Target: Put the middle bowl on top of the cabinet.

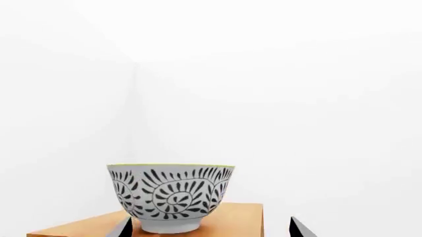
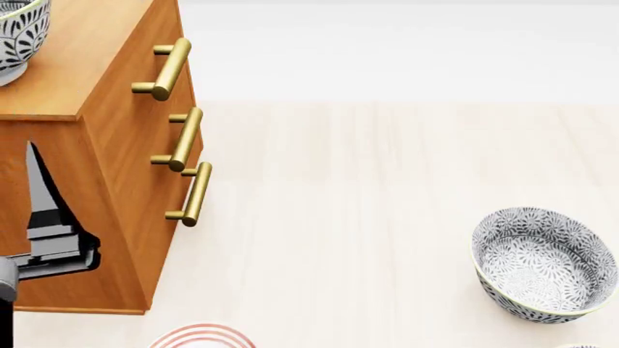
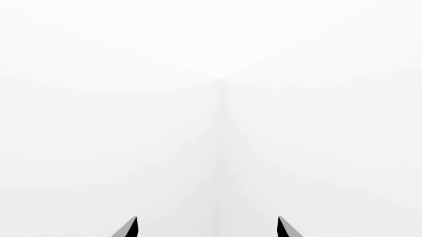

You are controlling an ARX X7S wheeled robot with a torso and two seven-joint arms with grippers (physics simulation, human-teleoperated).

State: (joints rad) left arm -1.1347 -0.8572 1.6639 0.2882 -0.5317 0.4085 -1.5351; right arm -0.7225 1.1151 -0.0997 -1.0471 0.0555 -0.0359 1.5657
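The middle bowl (image 1: 170,196), white with dark leaf scrolls and a pale rim, stands upright on the flat top of the orange-brown cabinet (image 1: 231,219). In the head view the bowl (image 2: 17,36) shows at the cabinet's (image 2: 116,217) far top corner. My left gripper (image 1: 211,229) is open and holds nothing; the bowl sits beyond its fingertips, apart from them. One dark finger (image 2: 40,192) of it shows against the cabinet's side in the head view. My right gripper (image 3: 207,226) is open, empty, and faces a bare white wall corner.
A second patterned bowl (image 2: 543,262) lies on the pale wooden table at the right. A red-ringed round thing (image 2: 201,337) peeks in at the bottom edge. Three brass bar handles (image 2: 184,138) stick out from the cabinet's front.
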